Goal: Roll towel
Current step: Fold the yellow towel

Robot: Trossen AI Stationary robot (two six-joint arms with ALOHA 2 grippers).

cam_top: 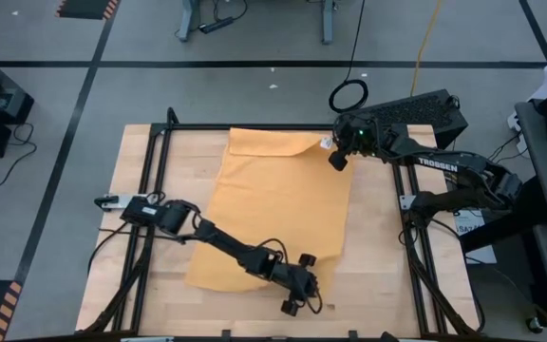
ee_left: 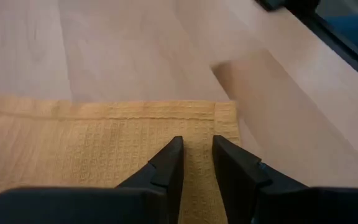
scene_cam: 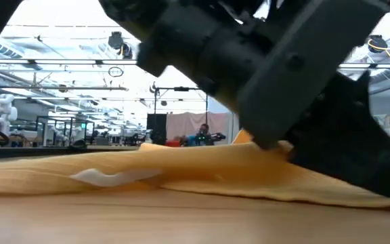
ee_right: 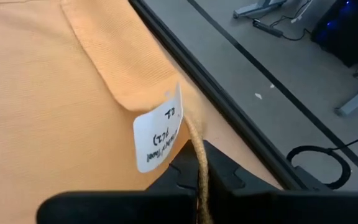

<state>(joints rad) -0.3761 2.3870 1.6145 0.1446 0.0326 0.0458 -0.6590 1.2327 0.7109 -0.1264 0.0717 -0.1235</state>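
**Spotter:** Across the middle of the high view, operator, you have the towel (cam_top: 278,204) spread almost flat on the wooden table (cam_top: 141,285), a mustard-yellow sheet running from the top centre of the tabletop down toward the lower centre.

**Checker:** And your right gripper (cam_top: 338,155)?

**Spotter:** It sits at the towel's upper right corner in that frame. Your right wrist view shows its fingers pressed together on the towel's hem, a thin edge of cloth standing up between them (ee_right: 197,165). The white tag (ee_right: 159,127) hangs just beside that pinch, and the corner next to it is folded over onto the cloth.

**Checker:** Your left gripper (cam_top: 300,288)?

**Spotter:** Lower centre of the high view, over the towel's lower right corner. Your left wrist view shows its two fingers (ee_left: 169,163) a narrow gap apart, tips down on the waffle-weave cloth near the corner. I cannot tell whether any cloth is caught between them.

**Checker:** Anything from the low view?

**Spotter:** You see the towel (scene_cam: 181,169) lying low across the frame, slightly humped, with a dark arm filling the upper right.
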